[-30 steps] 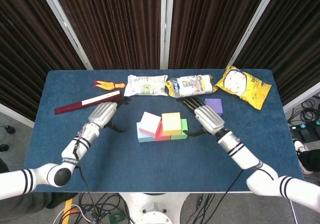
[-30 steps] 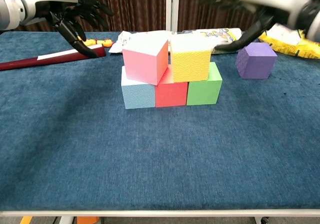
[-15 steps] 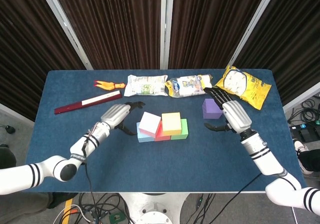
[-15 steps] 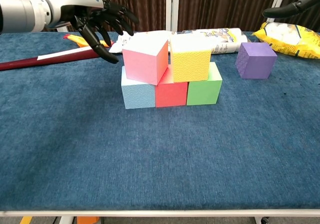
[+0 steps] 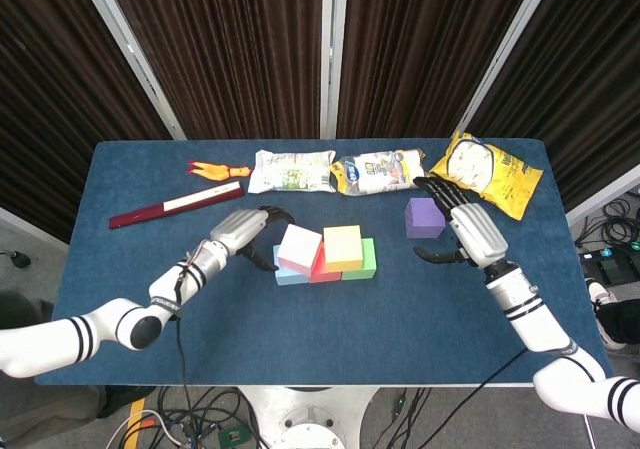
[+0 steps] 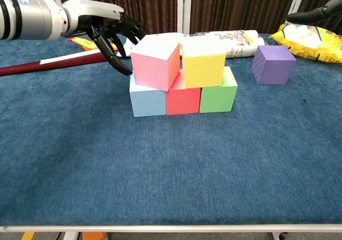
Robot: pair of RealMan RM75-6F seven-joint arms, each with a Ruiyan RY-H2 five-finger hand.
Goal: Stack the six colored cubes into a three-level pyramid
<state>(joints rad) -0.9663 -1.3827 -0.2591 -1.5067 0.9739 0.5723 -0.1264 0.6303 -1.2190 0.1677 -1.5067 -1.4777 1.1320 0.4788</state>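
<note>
Three cubes form a row on the blue table: light blue (image 6: 147,102), red (image 6: 183,99), green (image 6: 218,94). On top sit a pink cube (image 6: 155,63), skewed and tilted, and a yellow cube (image 6: 203,62). The purple cube (image 5: 424,218) (image 6: 273,64) stands alone to the right. My left hand (image 5: 248,231) (image 6: 104,26) hovers open just left of the pink cube, its fingertips close to it. Just right of the purple cube my right hand (image 5: 466,228) is open, apart from it; the chest view shows only a fingertip of it at the upper right edge.
Along the far side lie a dark red stick (image 5: 176,207), an orange toy (image 5: 212,170), two white snack packets (image 5: 292,170) (image 5: 378,171) and a yellow snack bag (image 5: 486,174). The table's near half is bare blue cloth.
My left hand has moved right, up to the pink cube. My right hand swung from beside the green cube to the right of the purple cube. The cubes have not moved.
</note>
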